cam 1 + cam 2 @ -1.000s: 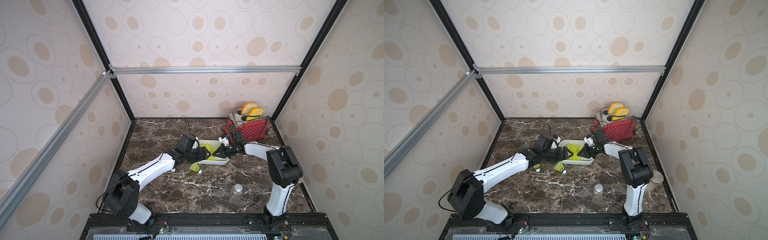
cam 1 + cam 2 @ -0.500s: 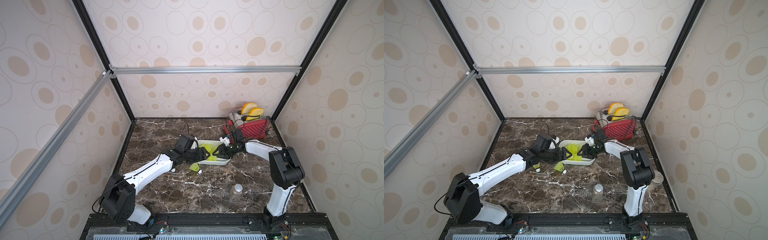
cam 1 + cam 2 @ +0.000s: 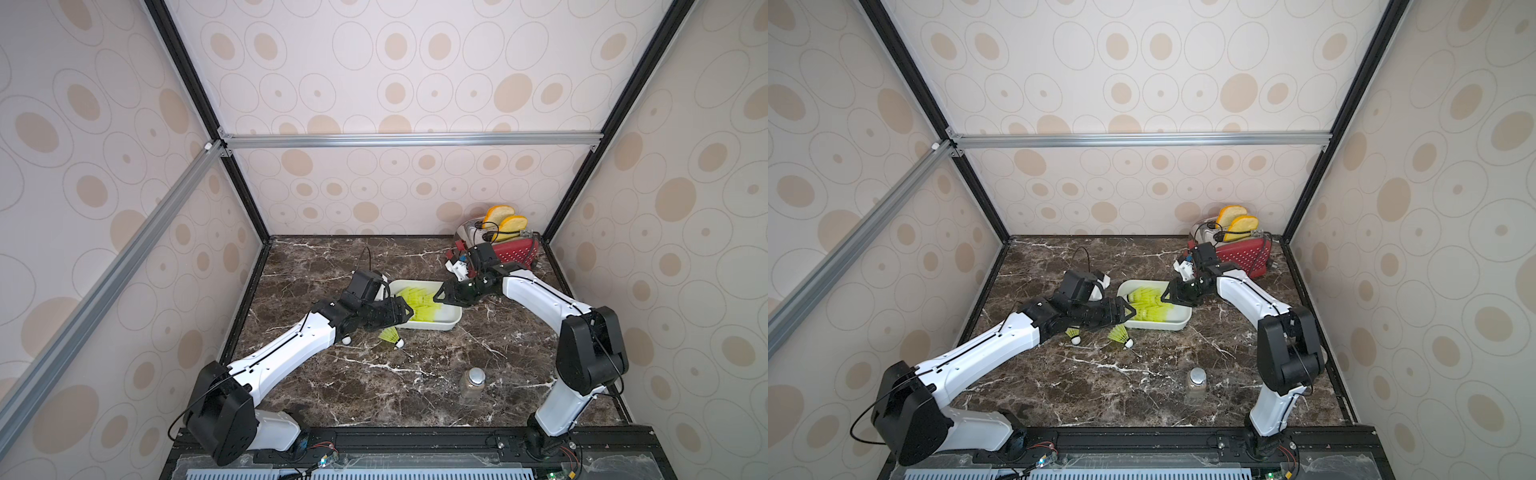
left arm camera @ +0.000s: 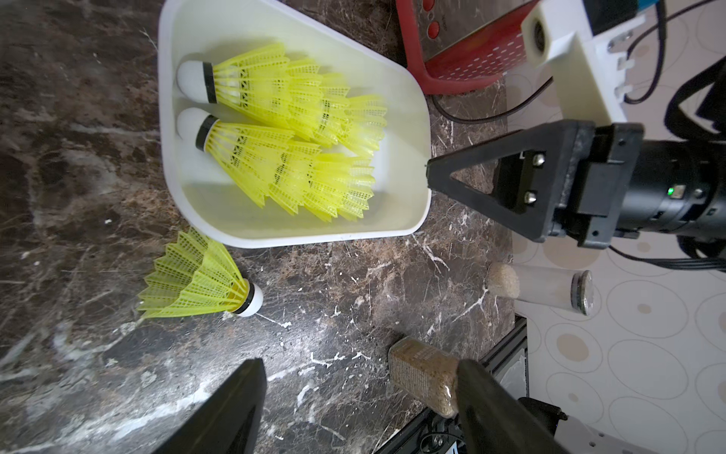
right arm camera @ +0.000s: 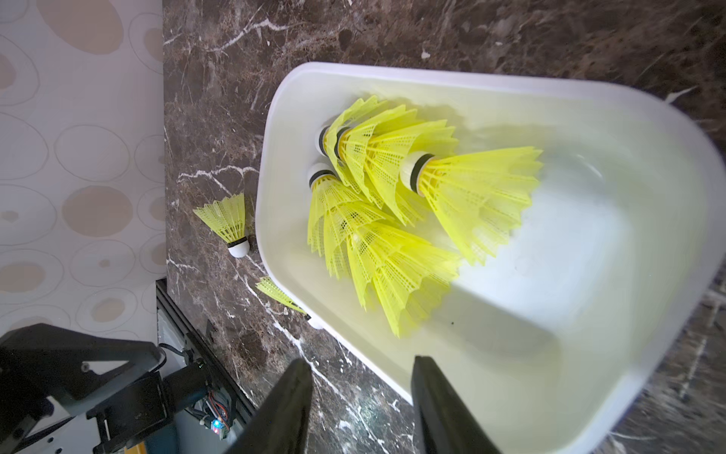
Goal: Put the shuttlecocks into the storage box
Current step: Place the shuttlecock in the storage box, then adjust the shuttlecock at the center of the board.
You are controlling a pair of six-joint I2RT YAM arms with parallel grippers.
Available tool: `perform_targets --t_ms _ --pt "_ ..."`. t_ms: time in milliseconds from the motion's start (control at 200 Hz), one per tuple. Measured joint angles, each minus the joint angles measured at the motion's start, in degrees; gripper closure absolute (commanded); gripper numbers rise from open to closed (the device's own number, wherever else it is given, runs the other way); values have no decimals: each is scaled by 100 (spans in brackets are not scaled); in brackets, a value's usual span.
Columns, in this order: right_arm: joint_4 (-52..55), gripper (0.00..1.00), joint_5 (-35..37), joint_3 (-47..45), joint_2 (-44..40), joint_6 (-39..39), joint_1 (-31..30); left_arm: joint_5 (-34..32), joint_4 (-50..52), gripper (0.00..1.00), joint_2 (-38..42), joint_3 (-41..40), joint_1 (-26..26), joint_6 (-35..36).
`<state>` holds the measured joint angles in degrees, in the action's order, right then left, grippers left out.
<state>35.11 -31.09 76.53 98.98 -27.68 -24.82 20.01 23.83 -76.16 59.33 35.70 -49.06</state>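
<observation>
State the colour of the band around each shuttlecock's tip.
Black band, clearest on the loose shuttlecock in the left wrist view.

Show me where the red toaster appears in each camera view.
In a top view: red toaster in the far right corner.
In a top view: red toaster, same corner.
Left wrist: just beyond the storage box, partly cut off.
Right wrist: not in it.
Shared landmark: the storage box with shuttlecocks.

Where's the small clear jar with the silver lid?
In both top views the clear silver-lidded jar stands upright on the marble table, front right, near the right arm's base.
</observation>
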Motion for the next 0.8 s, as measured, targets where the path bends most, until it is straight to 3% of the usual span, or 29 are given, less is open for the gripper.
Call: perform_targets --t_ms 205,351,521,801 --pt "402 54 341 -17 -356 310 -348 -66 452 29 343 -426 -590 170" --pt "535 55 435 -151 -675 385 -509 -76 444 42 -273 -490 -774 291" --pt "699 55 485 -232 -909 433 -516 -63 407 49 -1051 -461 -769 737" --pt "815 55 533 -236 -1091 439 -518 -85 411 51 -1655 -85 -769 1650"
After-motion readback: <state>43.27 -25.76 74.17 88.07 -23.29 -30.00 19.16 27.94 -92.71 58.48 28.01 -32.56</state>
